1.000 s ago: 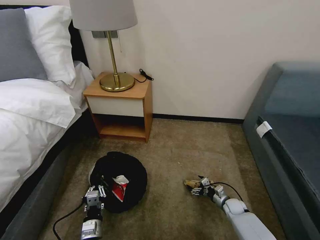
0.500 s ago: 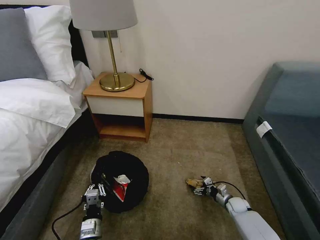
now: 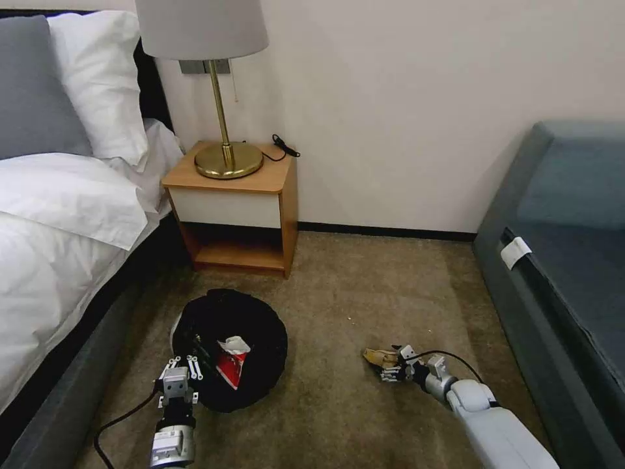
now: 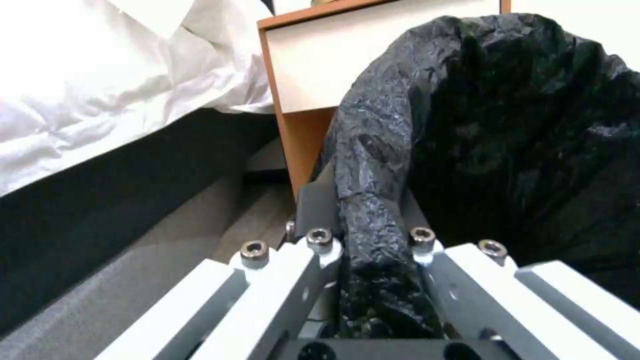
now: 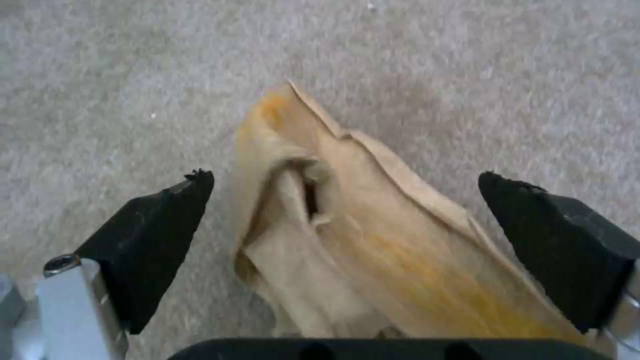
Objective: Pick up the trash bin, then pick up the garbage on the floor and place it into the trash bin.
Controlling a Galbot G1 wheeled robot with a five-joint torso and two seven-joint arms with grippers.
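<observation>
The trash bin (image 3: 260, 326), low and round with a wrinkly black bag, hangs tilted just above the carpet in front of the nightstand. A red-white snack bag (image 3: 231, 366) lies inside it. My left gripper (image 3: 185, 362) is shut on the bin's near rim. In the left wrist view the left gripper (image 4: 363, 210) pinches the folded black bag of the trash bin (image 4: 507, 125). To the right, a brown paper wad (image 3: 376, 356) lies on the floor. My right gripper (image 3: 390, 366) is open around it. In the right wrist view the wad (image 5: 373, 260) rests between the right gripper's (image 5: 345, 180) spread black fingertips (image 5: 160, 225), apart from both.
A wooden nightstand (image 3: 234, 202) with a brass lamp (image 3: 228, 159) stands against the wall. The bed (image 3: 58, 247) borders the left side and a grey sofa (image 3: 566, 260) the right. Open carpet (image 3: 364, 286) lies between them.
The left gripper holding the bin has risen slightly. The right arm has slid a little to the right, its gripper still at the wad.
</observation>
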